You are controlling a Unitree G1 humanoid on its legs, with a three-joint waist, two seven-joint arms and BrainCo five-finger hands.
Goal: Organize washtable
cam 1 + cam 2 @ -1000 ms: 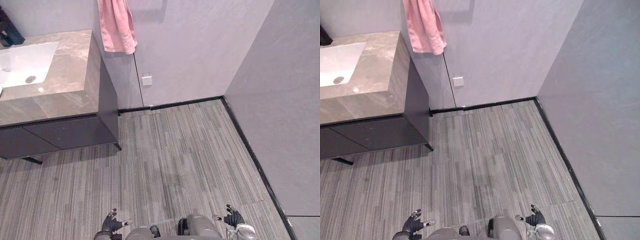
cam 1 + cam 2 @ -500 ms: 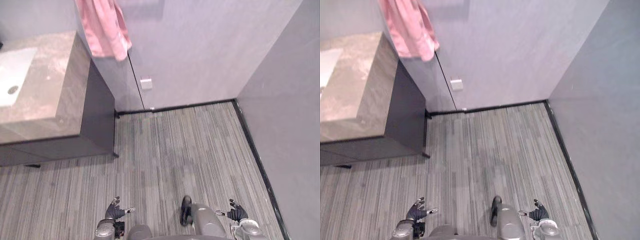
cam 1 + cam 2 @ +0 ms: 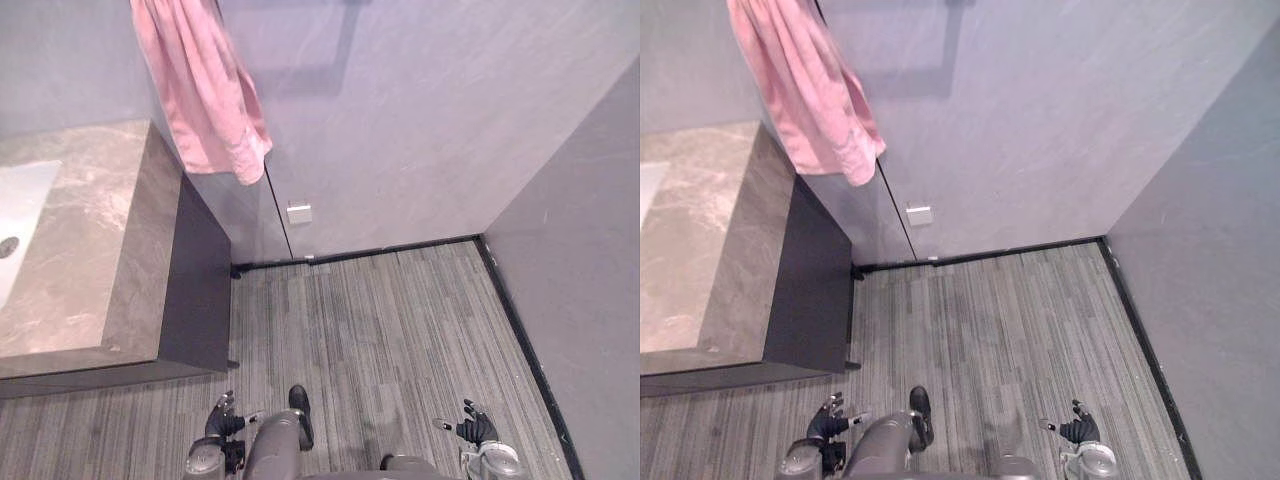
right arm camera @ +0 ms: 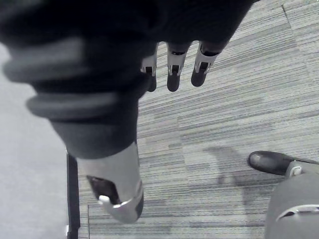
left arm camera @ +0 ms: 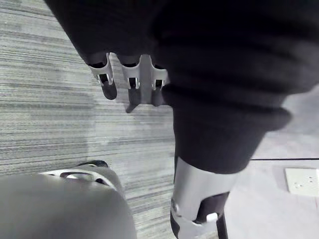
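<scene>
In the left eye view, the washstand (image 3: 80, 250) stands at the left side of the room. It has a stone-patterned top over a dark cabinet (image 3: 195, 290), and a white basin (image 3: 20, 215) is sunk into the top at the picture's edge. A pink towel (image 3: 200, 100) hangs on the wall (image 3: 420, 120) just above the stand's far corner, its lower end dangling past the counter's edge. A white wall plate (image 3: 299, 213) sits low on the wall beside the cabinet, just above a black skirting (image 3: 400, 249) where the striped grey floor (image 3: 400, 320) ends. The left hand (image 3: 222, 422) and the right hand (image 3: 476, 428) both hang low at the near edge, over the floor, well apart from the washstand and touching no part of it.

The right eye view gives the same room: washstand on the left, towel over its corner, both hands down near the floor with their fingers loose and spread.

In the left wrist view, the left hand's fingers (image 5: 107, 85) point down at the striped floor, straight and slightly apart, closed on nothing. Its thumb (image 5: 192, 204) stands off from them, on the side of the wall plate.

In the right wrist view, the right hand's fingers (image 4: 173, 78) hang the same way, straight and relaxed above the floor, gripping nothing. That hand's thumb juts out apart from them, close to the black skirting and the grey wall.
</scene>
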